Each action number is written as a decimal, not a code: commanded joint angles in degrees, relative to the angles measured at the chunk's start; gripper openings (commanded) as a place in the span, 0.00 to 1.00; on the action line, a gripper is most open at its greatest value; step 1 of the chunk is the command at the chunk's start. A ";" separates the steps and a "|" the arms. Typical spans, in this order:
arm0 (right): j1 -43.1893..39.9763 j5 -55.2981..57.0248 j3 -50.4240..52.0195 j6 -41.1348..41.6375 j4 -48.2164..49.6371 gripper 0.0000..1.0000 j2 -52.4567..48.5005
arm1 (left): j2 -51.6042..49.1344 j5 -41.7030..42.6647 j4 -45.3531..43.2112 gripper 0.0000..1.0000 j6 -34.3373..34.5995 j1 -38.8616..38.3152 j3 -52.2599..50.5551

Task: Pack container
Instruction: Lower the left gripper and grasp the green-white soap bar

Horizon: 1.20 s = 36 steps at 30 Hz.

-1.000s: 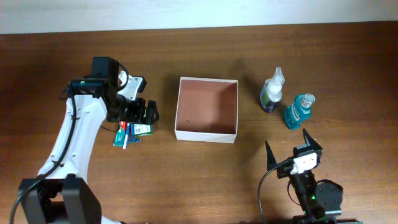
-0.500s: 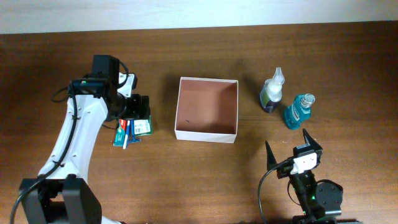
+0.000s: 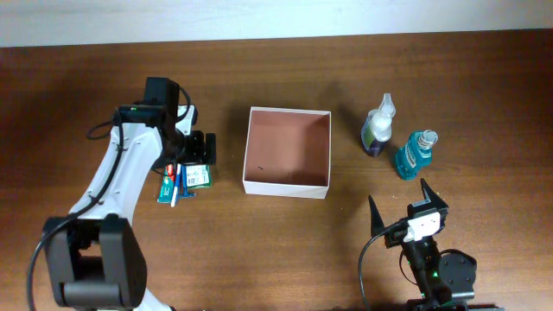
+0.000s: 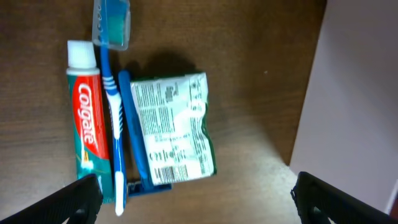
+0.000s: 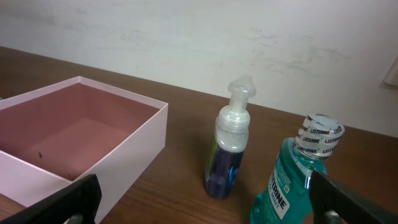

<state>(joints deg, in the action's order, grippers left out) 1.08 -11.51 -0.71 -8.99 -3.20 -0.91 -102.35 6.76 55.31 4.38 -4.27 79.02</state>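
Note:
The container point(image 3: 286, 185), a shallow square box with white walls and a pinkish-brown inside, sits empty mid-table; its wall shows in both wrist views point(image 4: 354, 93) point(image 5: 134, 146). My left gripper point(image 3: 198, 149) point(image 4: 199, 202) hovers open just left of it, above a Colgate toothpaste tube point(image 4: 86, 115), a blue toothbrush point(image 4: 112, 93) and a green packet point(image 4: 171, 127). Nothing is between its fingers. My right gripper point(image 3: 403, 206) point(image 5: 208, 202) rests open at the front right, facing a clear pump bottle point(image 3: 378, 128) point(image 5: 231, 146) and a teal Listerine bottle point(image 3: 416, 154) point(image 5: 298, 177).
The toiletries point(image 3: 177, 183) lie side by side on the wooden table, a hand's width left of the container. Both bottles stand upright to the container's right, close together. A pale wall borders the table's far edge.
My left arm has swung slightly to the right and its gripper has turned above the toiletries. The right arm and all objects have stayed put.

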 commanded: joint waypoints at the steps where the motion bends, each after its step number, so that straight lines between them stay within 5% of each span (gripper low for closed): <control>1: -0.46 0.11 0.39 0.22 -0.09 0.98 0.39 | -1.03 -0.59 -1.44 0.99 0.98 -0.07 0.50; 18: -0.46 0.11 0.39 0.22 -0.07 0.98 0.39 | -7.54 -3.41 -2.69 0.70 4.61 -0.09 0.46; 35: -0.46 0.11 0.39 0.22 -0.09 0.98 0.39 | -12.55 -6.19 -3.13 0.73 10.62 -0.24 0.46; 36: -0.46 0.11 0.39 0.22 -0.09 0.98 0.39 | -12.74 -6.21 -3.32 0.80 10.62 -0.35 0.46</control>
<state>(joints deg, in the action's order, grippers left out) 1.08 -11.51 -0.71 -8.97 -3.20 -0.91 -113.91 1.41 52.42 13.82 -4.29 79.02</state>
